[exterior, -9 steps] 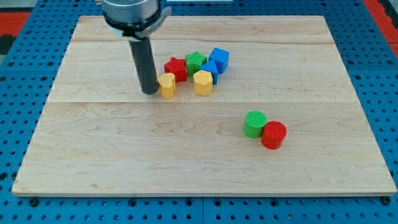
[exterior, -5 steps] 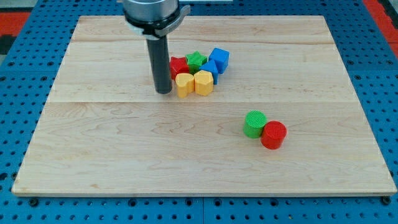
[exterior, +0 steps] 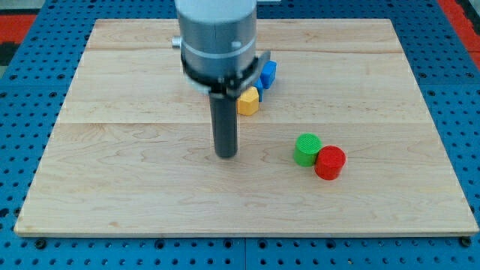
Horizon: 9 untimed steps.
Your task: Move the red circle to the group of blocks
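Approach step: my tip (exterior: 226,154) (a bare rod — no claw to report) stands mid-frame. The red circle (exterior: 330,163) sits lower right, touching the green circle (exterior: 307,149). You must get beyond it, then push toward the group (exterior: 255,88), upper centre.

Pale wood-grain counter (exterior: 135,180) on blue pegboard (exterior: 30,112); red circle (exterior: 330,162), green cylinder (exterior: 307,149), yellow block (exterior: 249,101), blue block (exterior: 268,73), dark rod tip (exterior: 226,154).

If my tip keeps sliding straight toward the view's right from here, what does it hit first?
Probably the green circle: it sits right of my tip at about the same height, with bare board between. The red circle touches it just behind, slightly lower.
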Tool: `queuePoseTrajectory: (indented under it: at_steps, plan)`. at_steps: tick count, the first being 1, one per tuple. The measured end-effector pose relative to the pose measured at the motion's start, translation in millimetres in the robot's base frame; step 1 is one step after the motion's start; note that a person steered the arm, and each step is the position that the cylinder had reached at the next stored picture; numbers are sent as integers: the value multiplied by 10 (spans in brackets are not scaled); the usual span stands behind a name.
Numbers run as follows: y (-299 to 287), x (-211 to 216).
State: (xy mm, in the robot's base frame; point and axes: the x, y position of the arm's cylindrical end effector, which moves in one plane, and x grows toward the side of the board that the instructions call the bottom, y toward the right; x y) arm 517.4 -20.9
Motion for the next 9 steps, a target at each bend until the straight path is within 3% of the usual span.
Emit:
queuePoseTrajectory:
  at_steps: [1, 3, 5, 8, 9]
  plan:
    - [647, 284]
    - [1630, 271]
    - [1742, 217]
    - [1961, -304]
    - [1436, -555]
